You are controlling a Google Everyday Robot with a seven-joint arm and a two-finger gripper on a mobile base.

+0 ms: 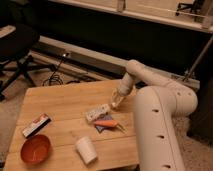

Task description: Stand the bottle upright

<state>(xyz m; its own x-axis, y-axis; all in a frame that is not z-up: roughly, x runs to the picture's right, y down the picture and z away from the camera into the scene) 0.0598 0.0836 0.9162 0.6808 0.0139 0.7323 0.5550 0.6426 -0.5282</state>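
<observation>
The camera view shows a wooden surface (60, 100) with the bottle (97, 113) lying on its side near the middle, its long axis running from lower left to upper right. The tool (118, 98) hangs at the bottle's upper right end, very close to it. Whether it touches the bottle cannot be told, nor whether it is spread or pressed together.

The step in hand looks like the approach to a grasp, with the bottle not yet lifted or tipped. The next move probably calls for a firm hold near that end, then a swing to vertical and a set-down on bare wood.

Just beside the bottle, toward the front, lies an orange object (107, 123). A white cup (86, 149) lies nearer the front edge. A red bowl (35, 149) and a flat box (36, 125) sit well apart at the left.
</observation>
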